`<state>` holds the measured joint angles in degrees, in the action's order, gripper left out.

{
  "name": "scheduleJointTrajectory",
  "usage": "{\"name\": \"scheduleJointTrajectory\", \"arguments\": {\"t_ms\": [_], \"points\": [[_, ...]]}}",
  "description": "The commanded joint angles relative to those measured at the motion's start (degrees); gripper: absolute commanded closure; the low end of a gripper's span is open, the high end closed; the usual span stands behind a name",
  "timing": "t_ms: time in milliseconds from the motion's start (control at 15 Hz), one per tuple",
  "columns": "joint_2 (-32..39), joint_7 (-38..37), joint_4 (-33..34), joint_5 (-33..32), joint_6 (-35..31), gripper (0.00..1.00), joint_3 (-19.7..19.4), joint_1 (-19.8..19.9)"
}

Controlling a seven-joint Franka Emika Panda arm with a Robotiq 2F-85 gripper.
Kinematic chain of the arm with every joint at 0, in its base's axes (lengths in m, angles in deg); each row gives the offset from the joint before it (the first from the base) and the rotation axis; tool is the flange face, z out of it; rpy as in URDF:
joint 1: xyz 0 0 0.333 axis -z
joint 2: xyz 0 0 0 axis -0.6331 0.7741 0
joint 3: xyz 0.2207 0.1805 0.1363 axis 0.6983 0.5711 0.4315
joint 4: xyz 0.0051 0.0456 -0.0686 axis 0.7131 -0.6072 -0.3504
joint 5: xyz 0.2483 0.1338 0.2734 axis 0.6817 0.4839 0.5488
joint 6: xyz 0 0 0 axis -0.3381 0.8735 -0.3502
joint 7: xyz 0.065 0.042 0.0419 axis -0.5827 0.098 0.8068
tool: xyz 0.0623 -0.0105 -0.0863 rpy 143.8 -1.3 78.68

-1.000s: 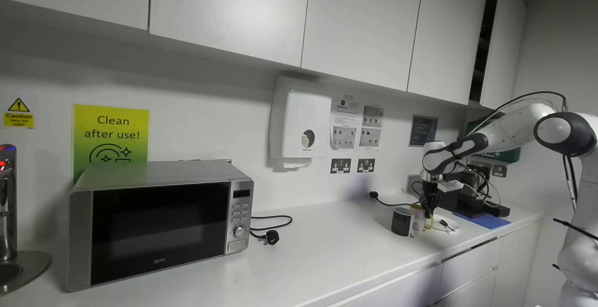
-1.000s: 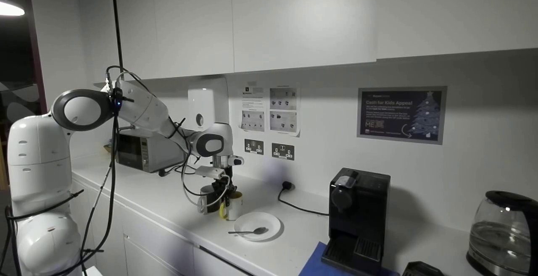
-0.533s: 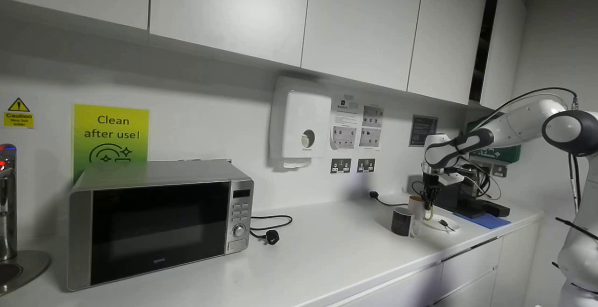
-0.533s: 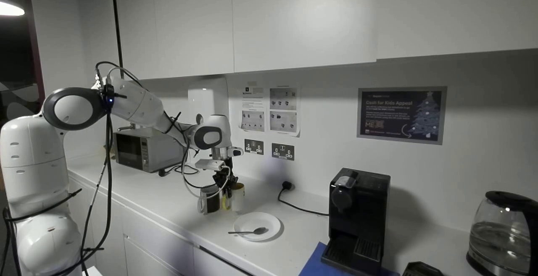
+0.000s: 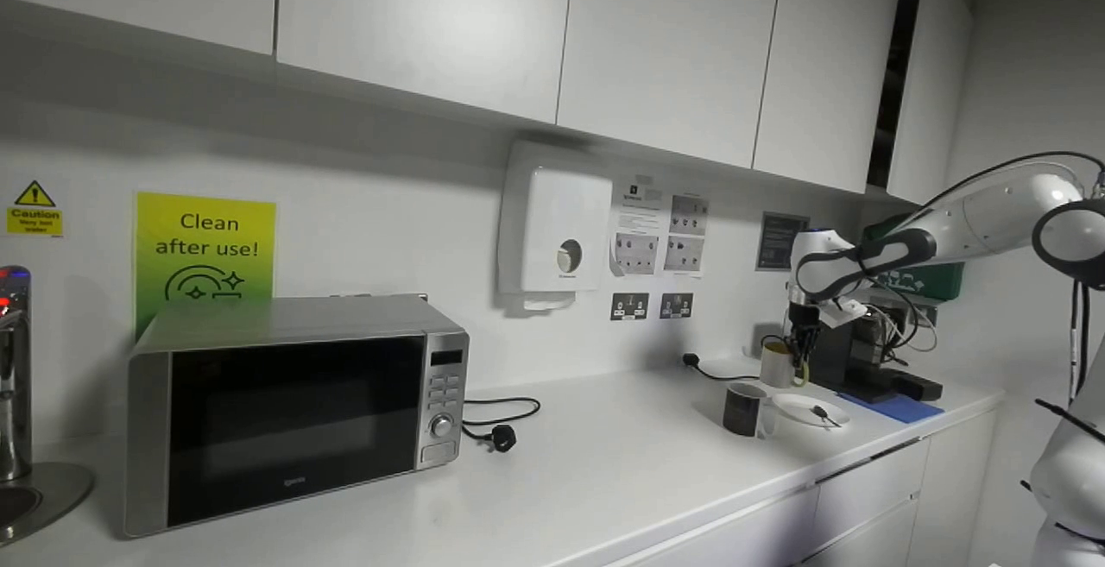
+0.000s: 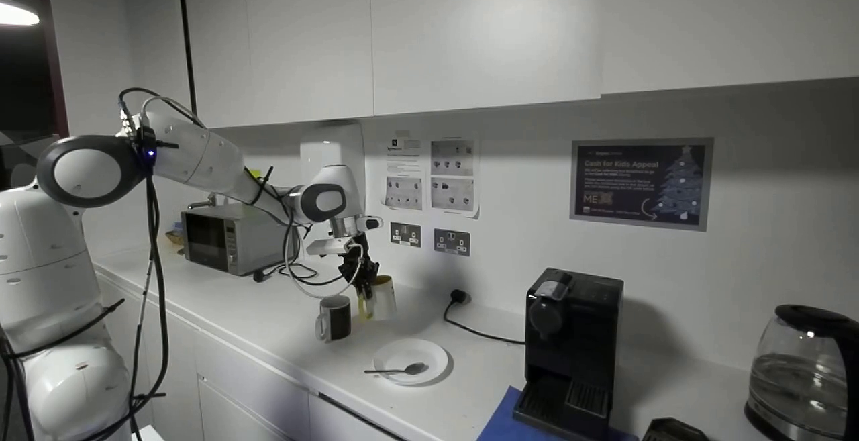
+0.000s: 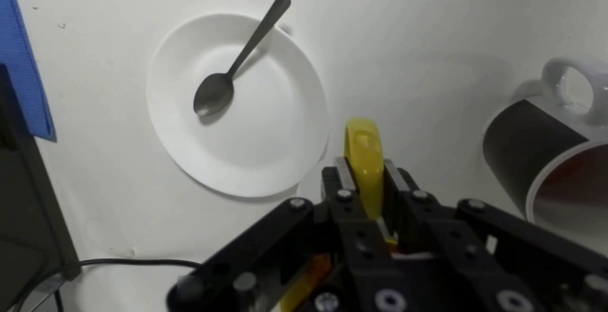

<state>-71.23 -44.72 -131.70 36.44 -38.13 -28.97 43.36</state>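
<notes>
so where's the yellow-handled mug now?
In an exterior view, the yellow-handled mug is right of the dark mug and up-left of the white plate; in the wrist view, right of centre, the gripper holds its handle.

In an exterior view my arm (image 6: 199, 159) bends at the elbow (image 6: 92, 170), at left, and slopes down rightward to the wrist (image 6: 327, 201). I have the end effector (image 7: 366, 165) pointing down, slightly tilted, its 2 fingers (image 7: 344, 174) clamped in a grip with a narrow gap between them.
</notes>
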Motion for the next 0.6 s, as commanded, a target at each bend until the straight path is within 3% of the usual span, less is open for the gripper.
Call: {"name": "scheduleJointTrajectory", "arguments": {"t_ms": [0, 533], "points": [[-5.4, -3.7, -1.3, -5.4, 3.6, 0.95, 1.7, 0.4], [-9.8, -10.7, -2.0, -13.6, 10.6, 0.95, 7.3, -1.1]]}}
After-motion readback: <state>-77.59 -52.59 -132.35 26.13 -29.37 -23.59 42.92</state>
